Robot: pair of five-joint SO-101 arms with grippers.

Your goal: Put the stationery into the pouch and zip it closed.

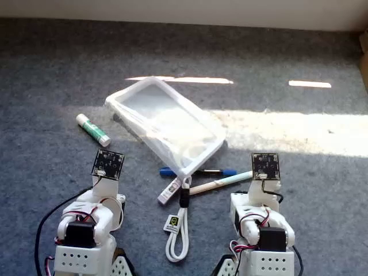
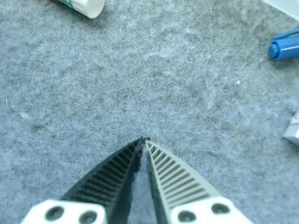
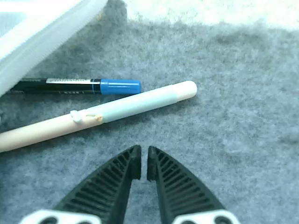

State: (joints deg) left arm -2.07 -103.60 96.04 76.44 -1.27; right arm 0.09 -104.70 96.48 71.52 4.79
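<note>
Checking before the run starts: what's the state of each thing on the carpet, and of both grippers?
pouch: lying flat; can't tell whether the zip is open.
glue stick: capped, lying outside the pouch.
blue pen: capped, lying at the pouch's edge.
pale pen: capped, lying beside the blue pen.
small white item: lying loose outside the pouch.
left gripper: shut, empty.
right gripper: shut, empty.

The high view looks steeply down from behind both arms over the grey carpet [image 1: 52, 52]. The left wrist view rides close above it, facing past the left gripper [image 2: 144, 140] and sharing the glue stick [image 2: 86, 5] with the high view. The right wrist view sits just as near behind the right gripper [image 3: 140, 161] and shares the blue pen [image 3: 74, 86].
</note>
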